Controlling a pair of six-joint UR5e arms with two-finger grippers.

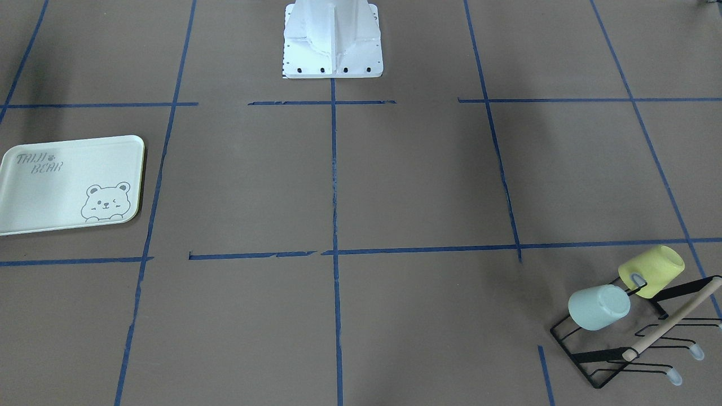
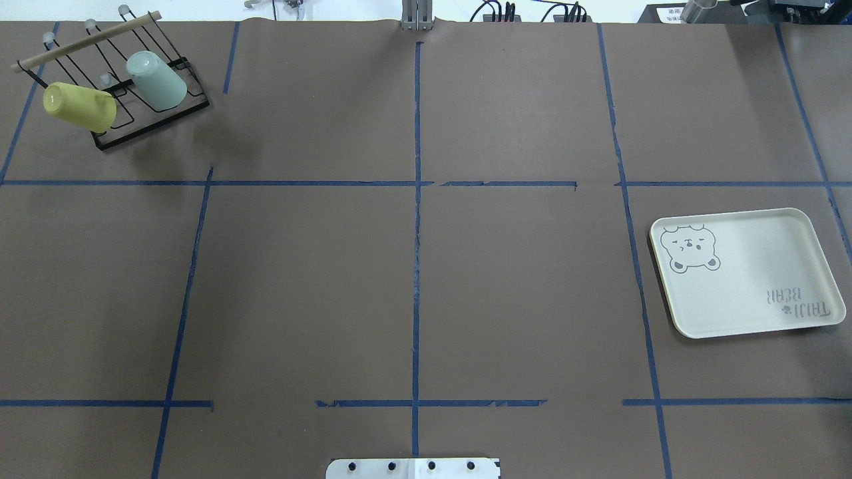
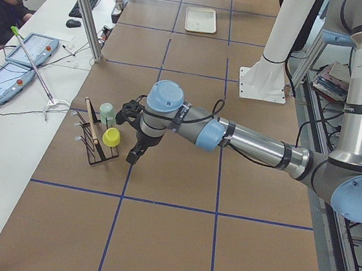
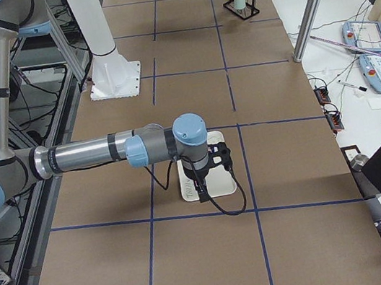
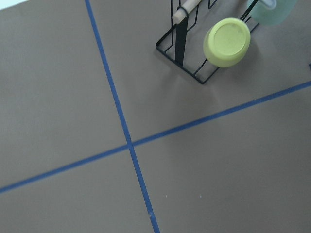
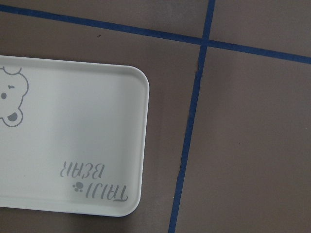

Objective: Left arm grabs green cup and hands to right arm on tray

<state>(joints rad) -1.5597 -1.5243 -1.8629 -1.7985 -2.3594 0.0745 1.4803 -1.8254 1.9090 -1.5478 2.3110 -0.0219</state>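
Brown worktop [image 2: 299, 299]: green cup [image 2: 156, 81], tilted base-up on rack [image 1: 601, 355], ten o'clock from nearer left pincer [image 3: 134, 157], side view; opening cannot be told.

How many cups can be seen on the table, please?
2. The green cup sits upturned on a peg of the black wire rack at the table's far corner on the robot's left. The yellow cup sits beside it on the same rack. No others show.

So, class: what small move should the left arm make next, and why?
Probably ease the left gripper closer to the green cup. The cup hangs ungrasped on the rack beside the yellow cup, the gripper is still high up and well short of the rack, and the cup is not yet on the tray.
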